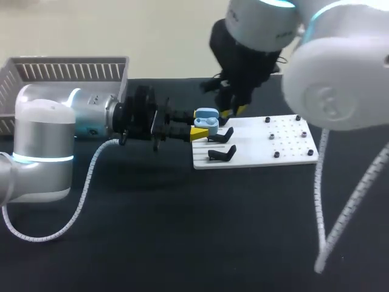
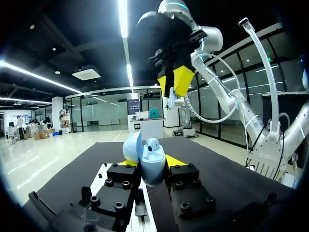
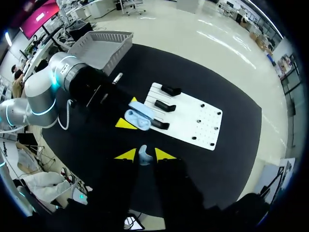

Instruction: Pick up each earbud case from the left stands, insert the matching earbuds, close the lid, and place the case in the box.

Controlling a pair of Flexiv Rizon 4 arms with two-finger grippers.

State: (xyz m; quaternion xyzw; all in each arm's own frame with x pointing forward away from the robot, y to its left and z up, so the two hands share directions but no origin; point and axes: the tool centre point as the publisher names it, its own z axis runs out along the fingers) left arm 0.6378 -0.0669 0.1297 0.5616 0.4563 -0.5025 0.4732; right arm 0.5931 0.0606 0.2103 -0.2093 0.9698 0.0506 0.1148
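Closest in, your right gripper (image 3: 145, 155) is clenched on a small pale-blue earbud (image 3: 144, 152), which is pinched between the two yellow tips and hangs down from them. Below it and to the left, your left gripper (image 2: 151, 163) reaches in flat from the left side and grasps the light-blue rounded plastic earbud case (image 3: 137, 118) by its two flanks. It holds the case off the black table (image 1: 182, 243) with the lid (image 2: 132, 146) swung open, and the cavity faces up toward the right arm. From the left wrist view, one rounded bud seems to sit in the case already, though you cannot be sure of that. The step in hand is therefore the insertion, with the case lifted and presented and the earbud poised above it but well apart. Next you need a straight descent with the earbud lined up over the empty socket and clear of the raised lid. The left arm should stay steady, since any tilt could make the bud catch on the rim. Just beyond the case lies the white perforated board (image 1: 285, 143), which carries the black angled stands (image 3: 170, 90). Farthest off, at the table's back left, waits the grey slatted plastic basket (image 1: 67, 70), where the closed case must go.
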